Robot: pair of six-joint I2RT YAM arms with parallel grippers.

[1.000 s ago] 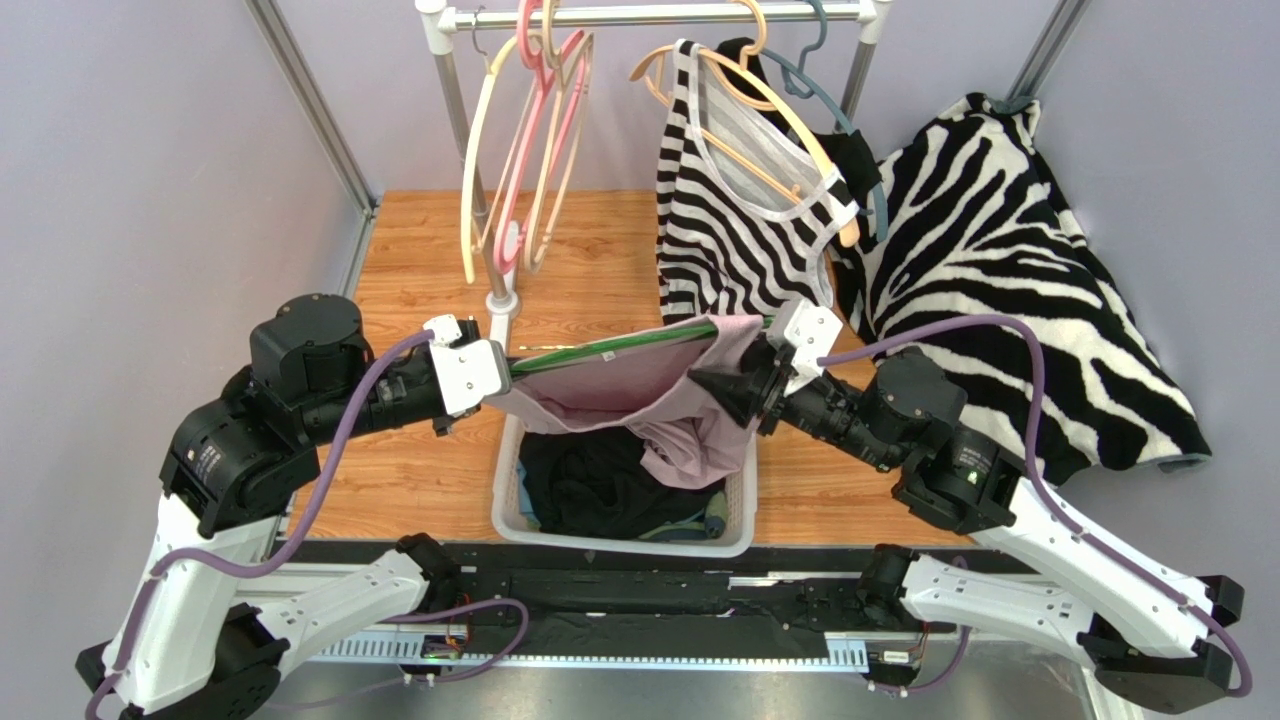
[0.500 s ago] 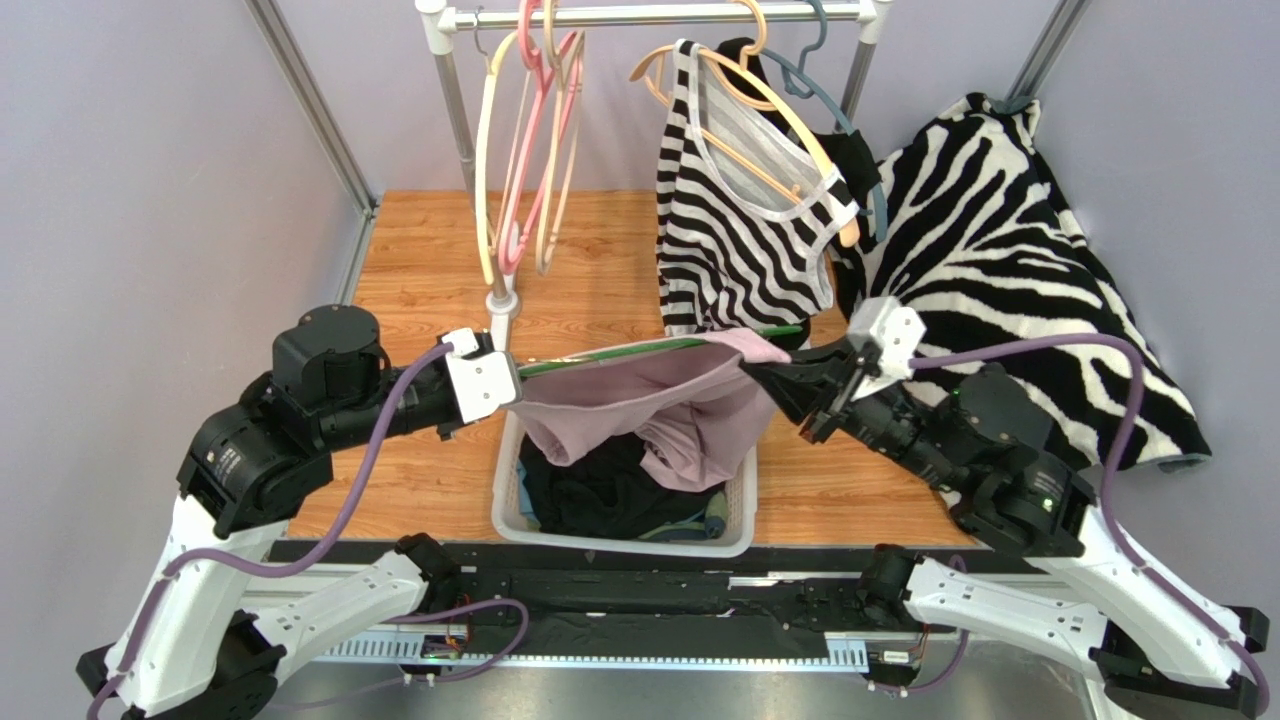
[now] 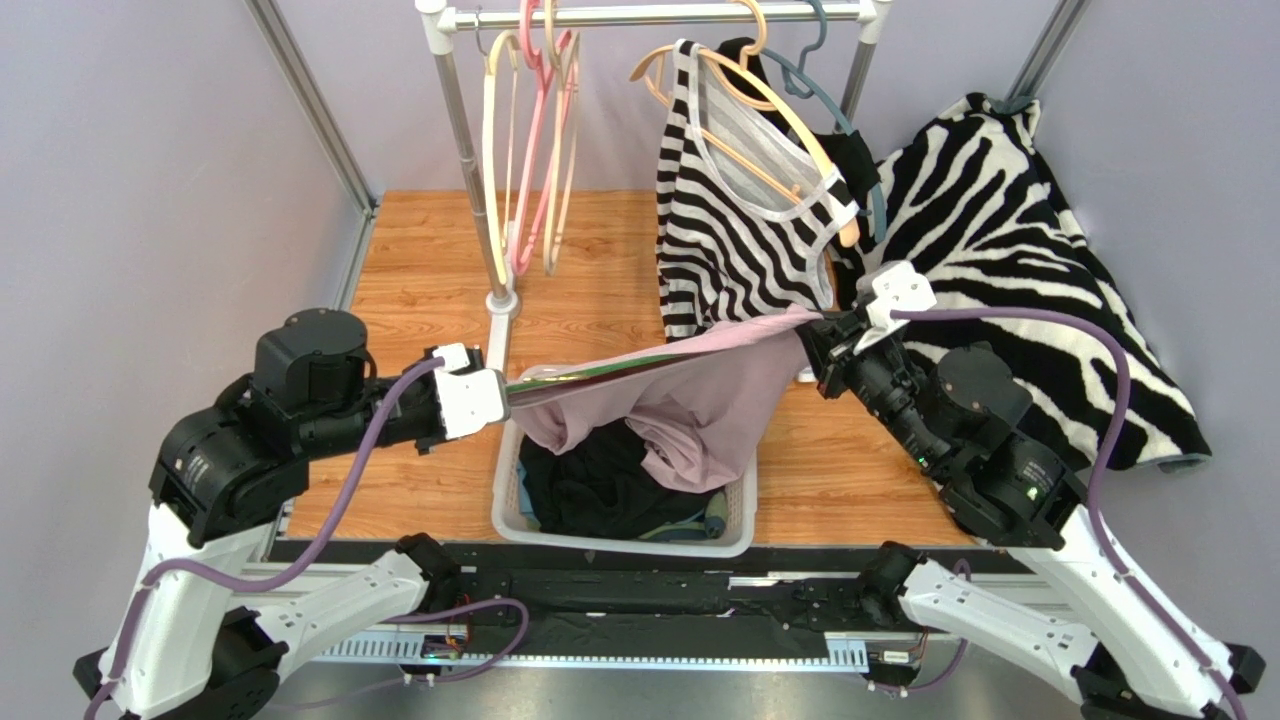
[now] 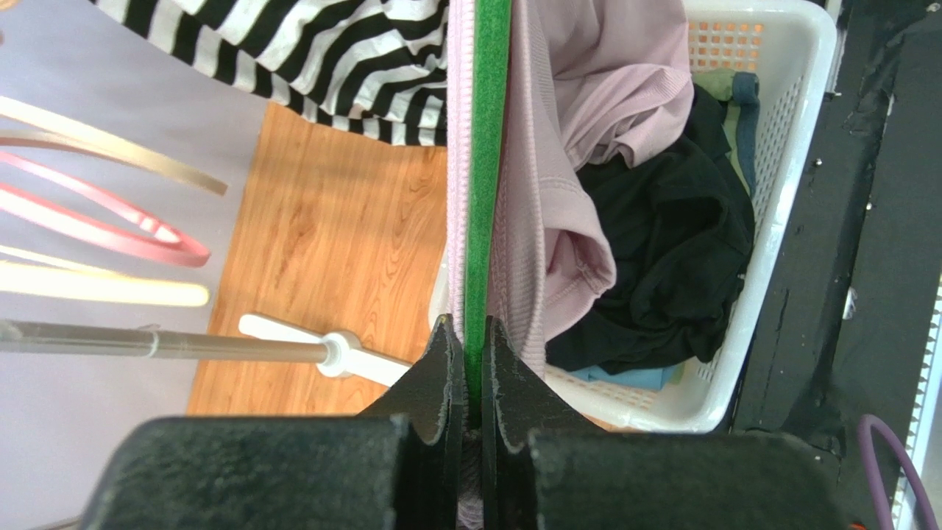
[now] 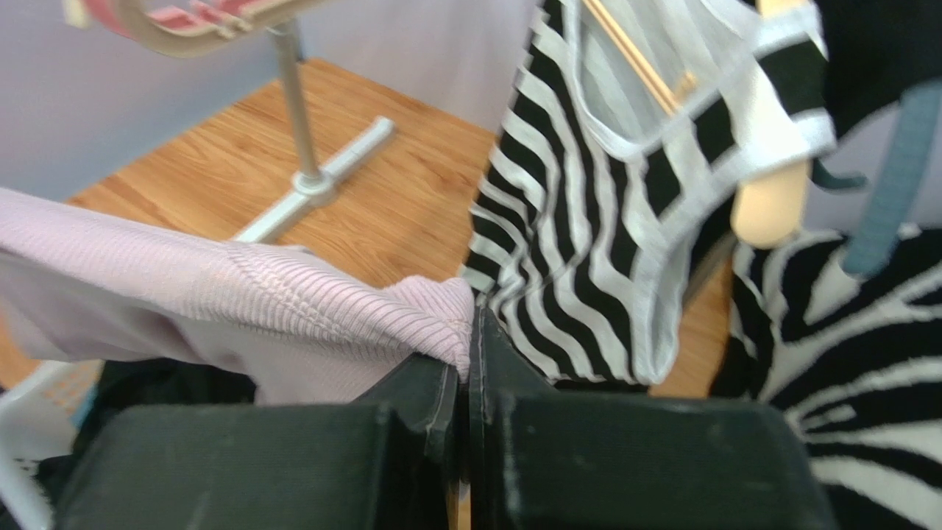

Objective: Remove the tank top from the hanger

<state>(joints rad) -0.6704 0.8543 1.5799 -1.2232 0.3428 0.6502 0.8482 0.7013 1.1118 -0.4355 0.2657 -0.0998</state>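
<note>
Jo: Wooden table [image 3: 421, 255] under lavender walls, with the clothes rail [image 3: 646, 15] across at twelve o'clock, right against the frame's top edge. Dead centre, the pink tank top [image 3: 706, 398] is slung over the green hanger [image 4: 484, 166], stretched between both arms above the white basket [image 3: 508, 503] at six.

Max: The left gripper [image 4: 466, 331] is out at eight o'clock, jaws squeezed tight on the hanger's bar. The wrist view shows green running straight up from between the fingers.

Jo: And the right gripper [image 5: 467, 331], at three o'clock of the garment, is fully closed, pinching a corner of pink ribbed fabric.

Max: Can you see the hanger's far end?

Jo: No, cloth covers it, though the hook shows near the left gripper. Whether those right jaws catch any plastic underneath, I can't tell.

Max: The lower folds drop into the basket, onto dark clothes. Whatever lies beneath is hidden.

Jo: Behind, a striped top [image 3: 736, 225] hangs from the rail at one o'clock, with empty hangers [image 3: 526, 150] at eleven. A zebra-print cloth [image 3: 1022, 255] sits at two, partly behind the right arm.
</note>
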